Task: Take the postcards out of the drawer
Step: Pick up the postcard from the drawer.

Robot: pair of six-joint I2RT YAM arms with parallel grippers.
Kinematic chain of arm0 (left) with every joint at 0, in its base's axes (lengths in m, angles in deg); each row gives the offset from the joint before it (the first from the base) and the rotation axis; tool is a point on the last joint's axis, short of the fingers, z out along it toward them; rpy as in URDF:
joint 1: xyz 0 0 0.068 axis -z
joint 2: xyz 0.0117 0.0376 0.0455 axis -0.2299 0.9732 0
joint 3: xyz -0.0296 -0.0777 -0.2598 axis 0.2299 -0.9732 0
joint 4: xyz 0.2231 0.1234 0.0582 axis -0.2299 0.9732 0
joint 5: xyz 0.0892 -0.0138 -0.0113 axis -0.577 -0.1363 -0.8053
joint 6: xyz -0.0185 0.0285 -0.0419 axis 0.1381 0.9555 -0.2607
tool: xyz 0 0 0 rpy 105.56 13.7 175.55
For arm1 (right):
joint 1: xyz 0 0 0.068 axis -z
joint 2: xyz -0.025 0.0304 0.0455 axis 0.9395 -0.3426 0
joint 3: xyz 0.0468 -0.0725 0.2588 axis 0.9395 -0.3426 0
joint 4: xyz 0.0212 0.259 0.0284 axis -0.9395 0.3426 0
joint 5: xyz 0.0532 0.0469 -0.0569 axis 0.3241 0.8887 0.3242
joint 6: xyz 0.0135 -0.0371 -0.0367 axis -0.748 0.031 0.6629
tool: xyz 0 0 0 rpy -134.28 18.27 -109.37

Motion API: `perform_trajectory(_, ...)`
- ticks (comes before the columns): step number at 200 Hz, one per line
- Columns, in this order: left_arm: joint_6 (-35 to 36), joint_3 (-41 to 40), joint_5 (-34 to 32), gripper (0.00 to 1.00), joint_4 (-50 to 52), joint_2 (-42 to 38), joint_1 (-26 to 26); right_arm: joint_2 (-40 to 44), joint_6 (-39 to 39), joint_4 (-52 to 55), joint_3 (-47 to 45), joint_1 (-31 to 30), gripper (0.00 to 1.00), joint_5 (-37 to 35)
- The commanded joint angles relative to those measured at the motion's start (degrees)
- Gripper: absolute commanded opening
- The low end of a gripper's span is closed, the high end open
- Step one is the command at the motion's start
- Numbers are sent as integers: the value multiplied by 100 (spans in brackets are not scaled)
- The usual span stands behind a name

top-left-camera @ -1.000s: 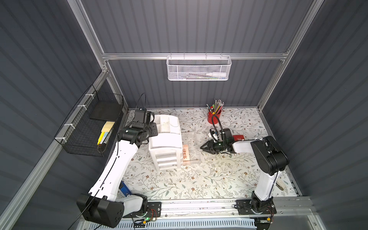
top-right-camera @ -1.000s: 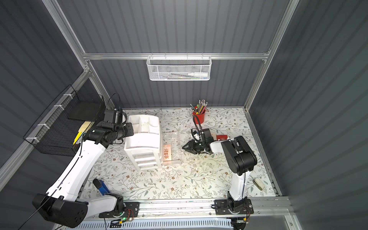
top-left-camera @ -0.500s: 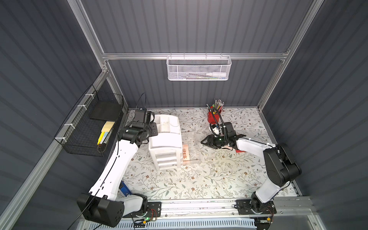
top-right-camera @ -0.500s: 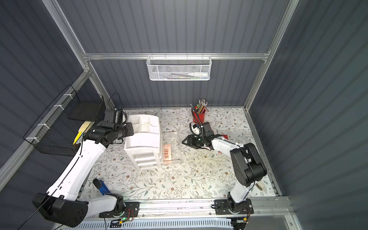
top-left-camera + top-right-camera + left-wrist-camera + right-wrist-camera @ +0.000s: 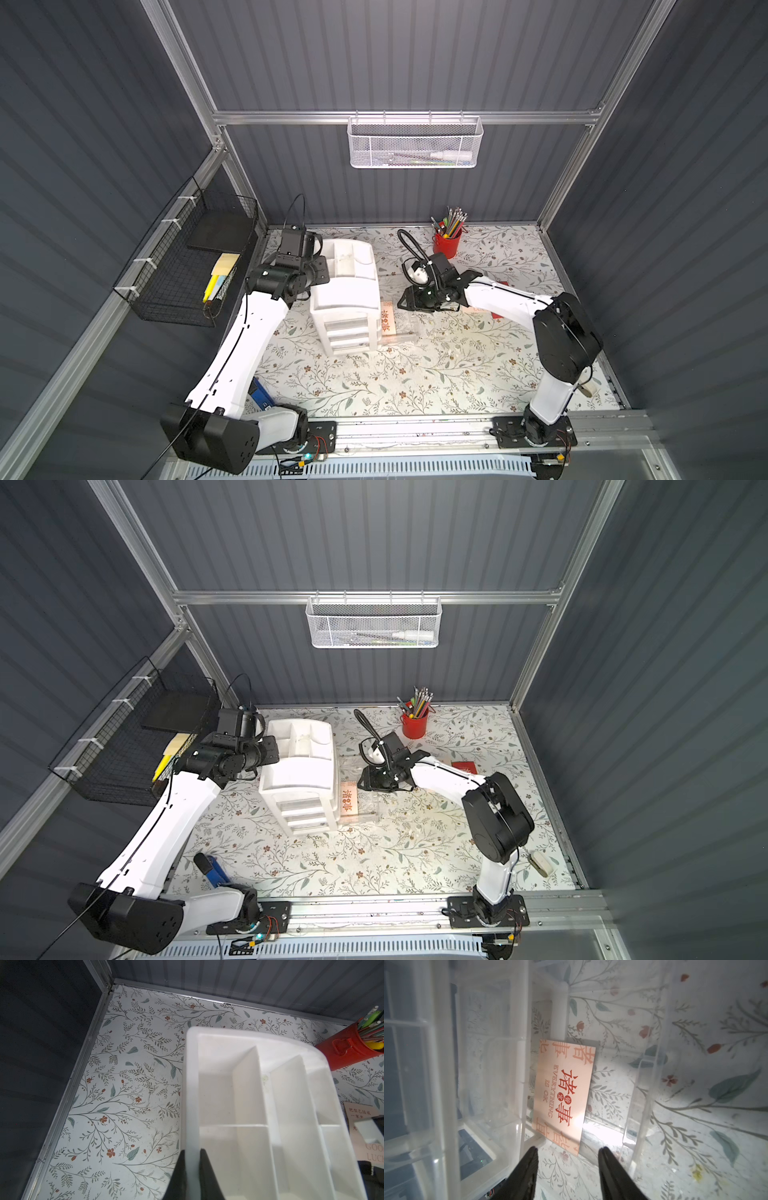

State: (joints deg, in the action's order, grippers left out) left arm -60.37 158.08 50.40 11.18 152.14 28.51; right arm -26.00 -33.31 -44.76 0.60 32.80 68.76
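Floral tabletop (image 5: 415, 386): peach postcard (image 5: 562, 1093) in clear drawer (image 5: 645, 1105), just beyond parted right jaws.

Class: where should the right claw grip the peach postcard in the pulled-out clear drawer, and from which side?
Probably grip the postcard by its free long edge, from above into the drawer. It is thin and lies about flat, its other long edge beside the organiser; the open right claw hangs above its near corner.

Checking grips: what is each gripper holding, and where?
The left gripper pinches the white organizer by its top tray's side wall; the right gripper is open, holding nothing.
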Motion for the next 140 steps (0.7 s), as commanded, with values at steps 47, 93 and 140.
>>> perform_trajectory(47,134,-102,-150,0,-205,-150,-24,-679,-114,330,523,-334,57,-197)
perform_trajectory(93,143,-103,-135,0,-203,-167,-20,-1103,-175,607,904,-440,61,-320)
perform_trajectory(140,165,-123,-117,0,-194,-191,-27,-1409,-210,857,1195,-504,64,-461)
